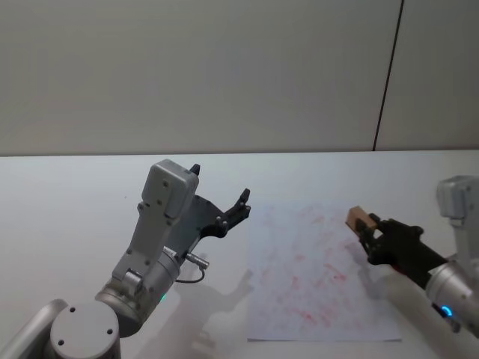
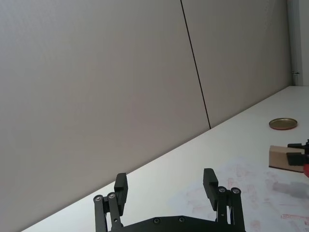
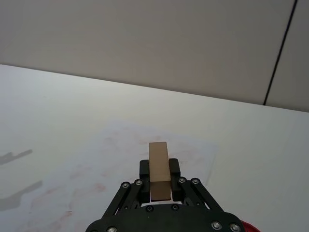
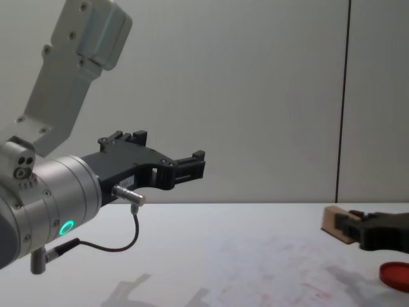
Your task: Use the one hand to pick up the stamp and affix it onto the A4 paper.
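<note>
Now | right hand (image 1: 367,227) grips rectangular wooden stamp (image 1: 357,218) | above red-speckled flat paper (image 1: 299,278)

My head camera looks forward and down on the surface (image 1: 75,194) from above; my chest camera sits lower and views it side-on. Each wrist camera looks out close behind its own jaws. All four views share the A4 paper (image 1: 314,277), lower right in the head frame.

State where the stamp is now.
In the head view the stamp is on the right, clamped in the right gripper over the right edge of the A4 paper.
</note>
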Controlling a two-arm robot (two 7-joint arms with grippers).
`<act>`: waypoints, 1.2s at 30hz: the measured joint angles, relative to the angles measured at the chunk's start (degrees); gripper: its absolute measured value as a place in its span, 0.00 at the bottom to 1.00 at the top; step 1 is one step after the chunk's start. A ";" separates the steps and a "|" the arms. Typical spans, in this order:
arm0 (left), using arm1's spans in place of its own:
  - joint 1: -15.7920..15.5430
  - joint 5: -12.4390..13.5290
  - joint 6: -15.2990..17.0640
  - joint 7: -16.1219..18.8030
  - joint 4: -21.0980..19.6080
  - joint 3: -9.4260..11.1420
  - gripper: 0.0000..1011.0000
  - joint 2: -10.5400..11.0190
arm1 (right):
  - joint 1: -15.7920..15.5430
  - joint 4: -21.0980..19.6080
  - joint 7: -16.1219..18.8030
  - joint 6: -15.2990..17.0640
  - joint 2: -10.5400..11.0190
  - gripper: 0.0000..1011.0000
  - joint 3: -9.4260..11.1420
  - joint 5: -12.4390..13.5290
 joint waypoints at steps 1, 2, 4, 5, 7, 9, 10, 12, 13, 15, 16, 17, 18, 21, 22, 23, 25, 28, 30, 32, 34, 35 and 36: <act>0.00 0.00 0.00 0.00 0.00 0.00 0.98 0.00 | 0.28 0.28 0.16 0.10 -0.27 0.21 -0.20 -0.04; 0.00 0.00 0.00 0.00 0.00 0.00 0.98 0.00 | 0.49 0.50 0.36 0.23 -0.47 0.22 -0.34 -0.11; 0.00 0.00 0.00 0.00 0.00 0.00 0.98 0.00 | 1.11 1.26 0.77 0.45 -1.05 0.22 -0.75 -0.32; 0.00 0.00 0.00 0.00 0.00 0.00 0.98 0.00 | 1.39 1.63 0.94 0.52 -1.29 0.22 -0.91 -0.45; 0.00 0.00 0.00 0.00 0.00 0.00 0.98 0.00 | 2.02 2.47 1.28 0.65 -1.79 0.22 -1.27 -0.79; 0.00 0.00 0.00 0.00 0.00 0.00 0.98 0.00 | 2.54 3.18 1.49 0.70 -2.20 0.22 -1.56 -1.08; 0.00 0.00 0.00 0.00 0.00 0.00 0.98 0.00 | 2.96 3.83 1.67 0.71 -2.55 0.22 -1.80 -1.34; 0.00 0.00 0.00 0.00 0.00 0.00 0.98 0.00 | 3.63 4.89 1.87 0.72 -3.07 0.21 -2.18 -1.74; 0.00 0.00 0.00 0.00 0.00 0.00 0.98 0.00 | 3.83 5.22 1.95 0.72 -3.22 0.22 -2.27 -1.91; 0.00 0.00 0.00 0.00 0.00 0.00 0.98 0.00 | 4.28 5.95 2.06 0.72 -3.53 0.22 -2.51 -2.17; 0.00 0.00 0.00 0.00 0.00 0.00 0.98 0.00 | 4.63 6.54 2.16 0.71 -3.79 0.22 -2.69 -2.44; 0.00 0.00 0.00 0.00 0.00 0.00 0.98 0.00 | 4.79 6.81 2.21 0.69 -3.92 0.22 -2.77 -2.60; 0.00 0.00 0.00 0.00 0.00 0.00 0.98 0.00 | 5.13 7.36 2.32 0.67 -4.15 0.21 -2.95 -2.85; 0.00 0.00 0.00 0.00 0.00 0.00 0.98 0.00 | 5.60 8.19 2.48 0.65 -4.49 0.22 -3.18 -3.22; 0.00 0.00 0.00 0.00 0.00 0.00 0.98 0.00 | 5.87 8.66 2.60 0.64 -4.67 0.22 -3.33 -3.50; 0.00 0.00 0.00 0.00 0.00 0.00 0.98 0.00 | 6.03 8.94 2.65 0.65 -4.79 0.22 -3.43 -3.61; 0.00 0.00 0.00 0.00 0.00 0.00 0.98 0.00 | 6.23 9.27 2.77 0.68 -4.93 0.21 -3.54 -3.84; 0.00 0.00 0.00 0.00 0.00 0.00 0.98 0.00 | 6.85 10.27 3.13 1.02 -5.30 0.22 -3.81 -4.35; 0.00 0.00 0.00 0.00 0.00 0.00 0.98 0.00 | 7.13 10.68 3.29 1.23 -5.43 0.22 -3.89 -4.54; 0.00 0.00 0.00 0.00 0.00 0.00 0.98 0.00 | 7.51 11.16 3.52 1.54 -5.57 0.22 -3.96 -4.77; 0.00 0.00 0.00 0.00 0.00 0.00 0.98 0.00 | 7.82 11.57 3.78 1.88 -5.67 0.22 -4.00 -5.01; 0.00 0.00 0.00 0.00 0.00 0.00 0.98 0.00 | 7.92 11.68 3.86 1.98 -5.70 0.22 -4.01 -5.07; 0.00 0.00 0.00 0.00 0.00 0.00 0.98 0.00 | 8.02 11.80 3.92 2.09 -5.74 0.22 -4.02 -5.14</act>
